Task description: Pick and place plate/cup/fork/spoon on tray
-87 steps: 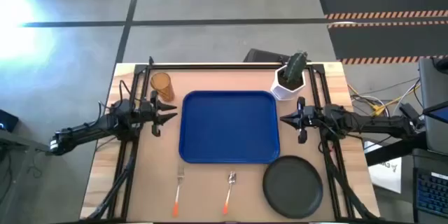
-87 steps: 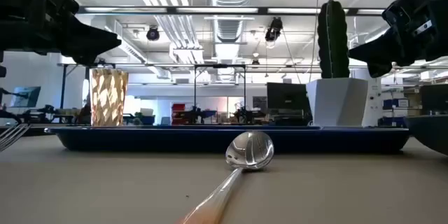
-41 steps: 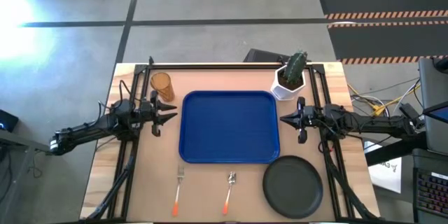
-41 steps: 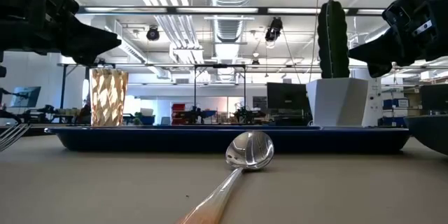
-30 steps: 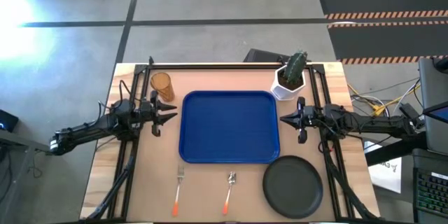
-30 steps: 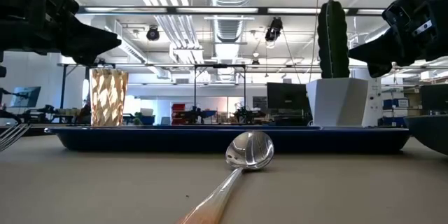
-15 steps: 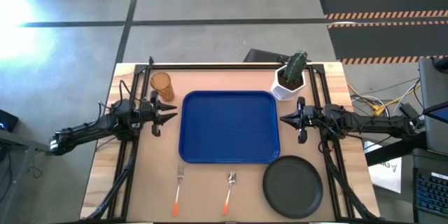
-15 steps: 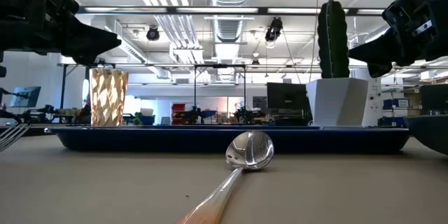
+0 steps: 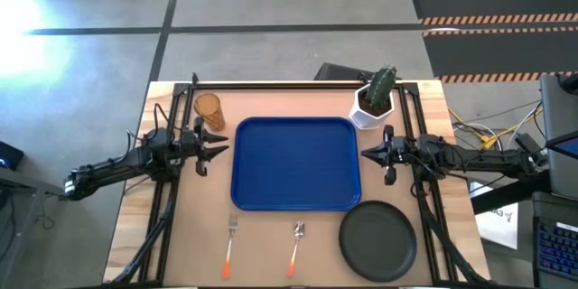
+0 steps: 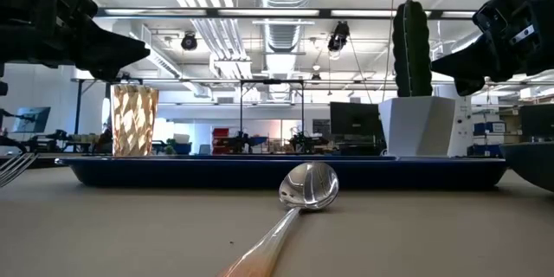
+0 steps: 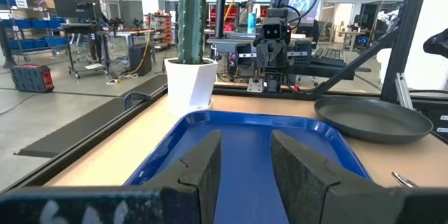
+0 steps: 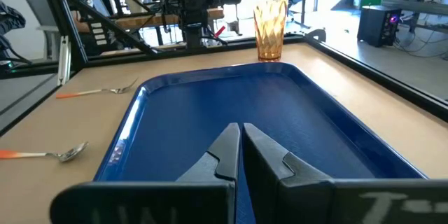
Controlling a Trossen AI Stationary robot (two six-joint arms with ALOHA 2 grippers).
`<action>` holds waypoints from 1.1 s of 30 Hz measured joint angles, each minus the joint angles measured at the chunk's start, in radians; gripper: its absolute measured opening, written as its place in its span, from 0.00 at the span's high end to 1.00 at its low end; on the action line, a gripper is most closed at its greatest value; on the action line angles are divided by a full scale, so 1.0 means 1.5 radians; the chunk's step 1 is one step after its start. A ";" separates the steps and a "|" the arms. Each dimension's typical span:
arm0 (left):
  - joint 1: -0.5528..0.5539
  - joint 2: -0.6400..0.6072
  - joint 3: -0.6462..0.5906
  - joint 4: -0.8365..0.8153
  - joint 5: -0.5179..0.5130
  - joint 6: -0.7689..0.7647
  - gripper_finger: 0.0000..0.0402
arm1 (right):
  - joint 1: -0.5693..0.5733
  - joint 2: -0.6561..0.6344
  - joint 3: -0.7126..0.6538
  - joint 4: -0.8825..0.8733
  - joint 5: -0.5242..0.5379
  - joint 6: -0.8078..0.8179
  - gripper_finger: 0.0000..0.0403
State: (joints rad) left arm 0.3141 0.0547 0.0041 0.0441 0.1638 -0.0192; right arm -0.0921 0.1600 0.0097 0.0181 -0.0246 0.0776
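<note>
The blue tray (image 9: 293, 164) lies in the middle of the table. The amber cup (image 9: 208, 107) stands upright beyond the tray's far left corner. The black plate (image 9: 377, 240) lies flat at the near right. The fork (image 9: 230, 246) and the spoon (image 9: 295, 246) lie near the front edge, orange handles toward it. My left gripper (image 9: 217, 147) hovers open at the tray's left edge, its fingers (image 11: 210, 155) apart over the tray. My right gripper (image 9: 368, 153) hovers shut (image 12: 241, 129) at the tray's right edge. Neither touches anything.
A white pot with a green cactus (image 9: 375, 99) stands beyond the tray's far right corner, close to my right arm. Black frame rails (image 9: 298, 84) run along the table's far edge and both sides. The tray's inside holds nothing.
</note>
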 joint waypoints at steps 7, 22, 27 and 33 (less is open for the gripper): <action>0.000 0.000 0.000 0.000 0.000 0.000 0.73 | 0.000 0.000 0.000 0.000 0.000 0.000 0.98; 0.000 0.000 0.000 0.000 0.000 0.000 0.73 | 0.000 0.000 0.000 0.016 -0.001 0.000 0.98; 0.000 0.000 0.000 0.000 0.000 0.000 0.73 | 0.000 0.000 0.000 0.030 -0.001 0.000 0.98; 0.000 0.000 0.000 0.000 0.000 0.000 0.73 | 0.000 0.000 0.000 0.031 -0.001 0.000 0.98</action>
State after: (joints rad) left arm 0.3141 0.0548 0.0044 0.0441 0.1638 -0.0189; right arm -0.0921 0.1596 0.0099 0.0647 -0.0254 0.0777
